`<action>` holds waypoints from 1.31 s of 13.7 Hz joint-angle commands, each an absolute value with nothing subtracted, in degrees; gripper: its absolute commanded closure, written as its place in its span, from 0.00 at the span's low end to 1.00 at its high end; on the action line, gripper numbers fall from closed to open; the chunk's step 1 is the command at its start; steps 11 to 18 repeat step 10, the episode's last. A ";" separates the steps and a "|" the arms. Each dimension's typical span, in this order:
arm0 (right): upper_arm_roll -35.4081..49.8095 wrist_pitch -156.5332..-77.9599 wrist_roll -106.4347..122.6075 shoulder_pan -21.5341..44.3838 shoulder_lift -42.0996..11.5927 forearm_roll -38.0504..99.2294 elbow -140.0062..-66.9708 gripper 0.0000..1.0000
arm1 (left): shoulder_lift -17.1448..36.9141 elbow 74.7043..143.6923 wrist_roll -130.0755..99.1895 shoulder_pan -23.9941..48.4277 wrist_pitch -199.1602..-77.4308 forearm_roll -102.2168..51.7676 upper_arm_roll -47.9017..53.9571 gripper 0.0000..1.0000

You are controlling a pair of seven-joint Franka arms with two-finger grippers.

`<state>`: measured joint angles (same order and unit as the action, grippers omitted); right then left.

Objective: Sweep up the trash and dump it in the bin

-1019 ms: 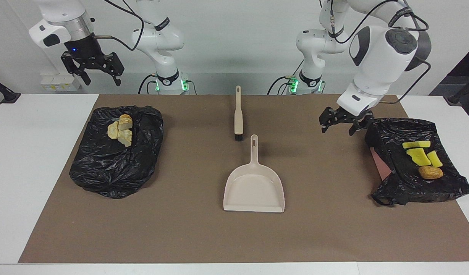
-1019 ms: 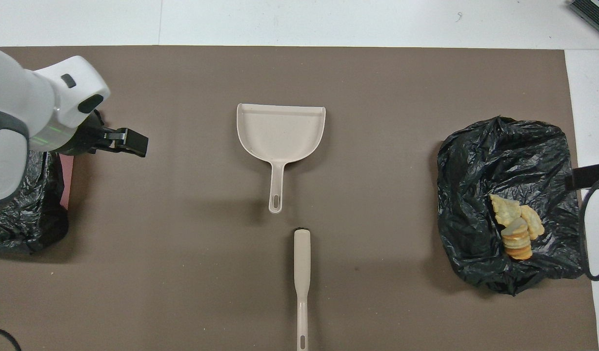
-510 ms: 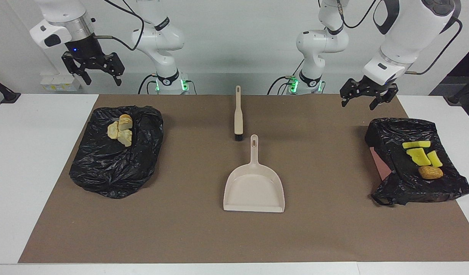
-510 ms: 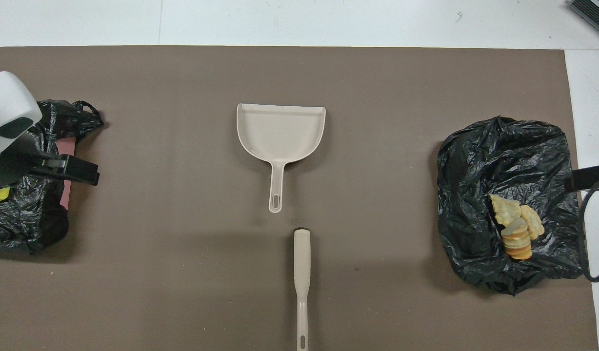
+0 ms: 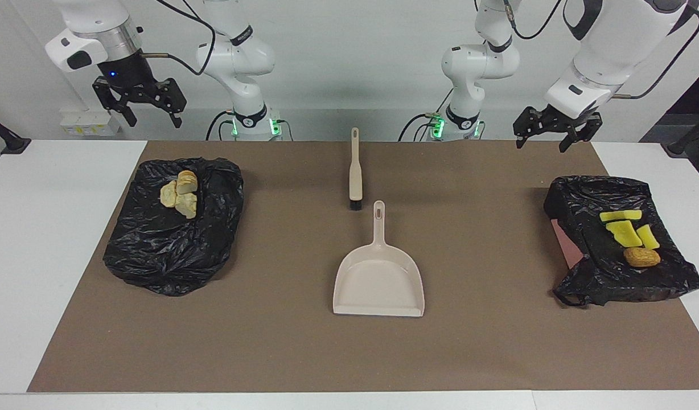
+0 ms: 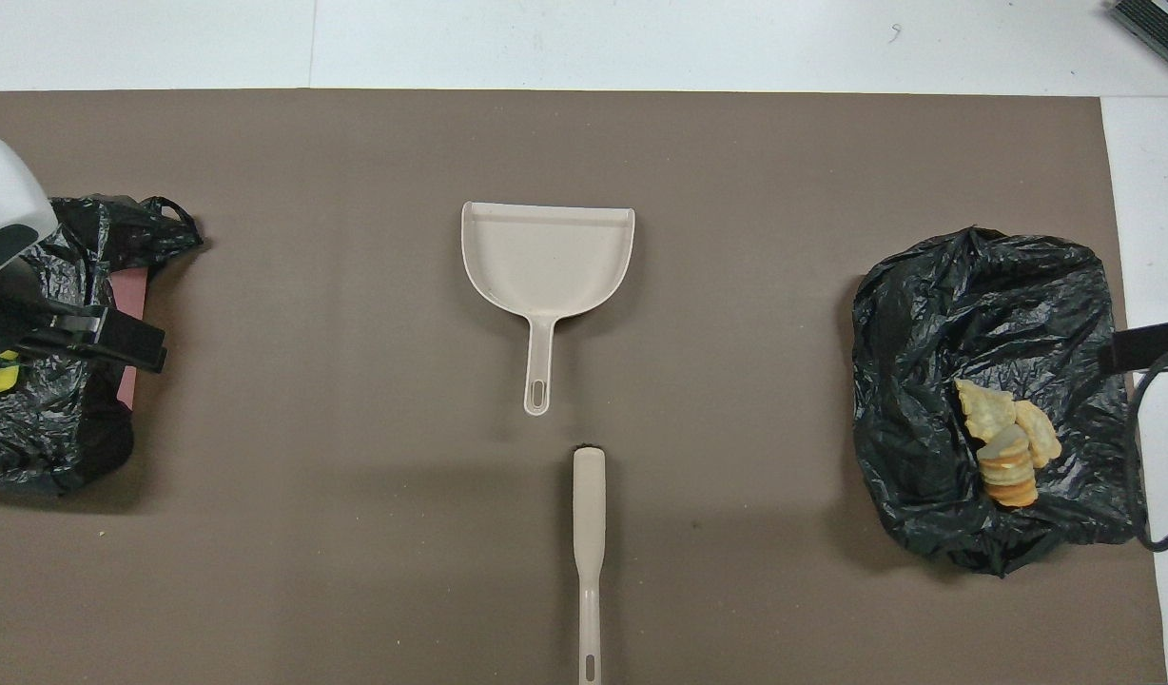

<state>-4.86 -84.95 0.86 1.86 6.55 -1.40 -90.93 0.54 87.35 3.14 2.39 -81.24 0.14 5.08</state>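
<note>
Two bins lined with black bags stand on the brown mat. The bin point(image 5: 167, 250) point(image 6: 983, 295) at the right arm's end holds several golden-brown bread pieces point(image 5: 180, 193) point(image 6: 1007, 447). In the bin point(image 5: 611, 279) point(image 6: 42, 447) at the left arm's end lie three yellow sponge bits point(image 5: 625, 228) and one brown bread piece point(image 5: 641, 257). My left gripper point(image 5: 546, 142) hangs open and empty, high over the mat near that bin. My right gripper point(image 5: 153, 121) waits open and empty, high above its own bin.
A beige dustpan point(image 5: 379, 279) point(image 6: 546, 262) lies mid-mat, handle toward the robots. A beige brush point(image 5: 355, 168) point(image 6: 589, 542) with black bristles lies in line with it, nearer the robots. A pink bin wall point(image 5: 568, 245) shows under the bag at the left arm's end.
My left gripper rose from beside its bin and drew back toward the robots, staying open. The right arm, the trash, dustpan and brush did not move.
</note>
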 commanded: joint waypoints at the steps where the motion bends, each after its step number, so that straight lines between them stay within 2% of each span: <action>1: -4.74 -85.78 2.29 1.14 6.77 -0.70 -91.32 0.00 | 3.60 82.45 4.04 1.76 -77.96 0.35 5.27 0.00; 18: -4.66 -85.25 2.55 1.14 7.56 -0.44 -91.32 0.00 | 3.78 82.27 4.13 1.76 -78.05 0.26 5.27 0.00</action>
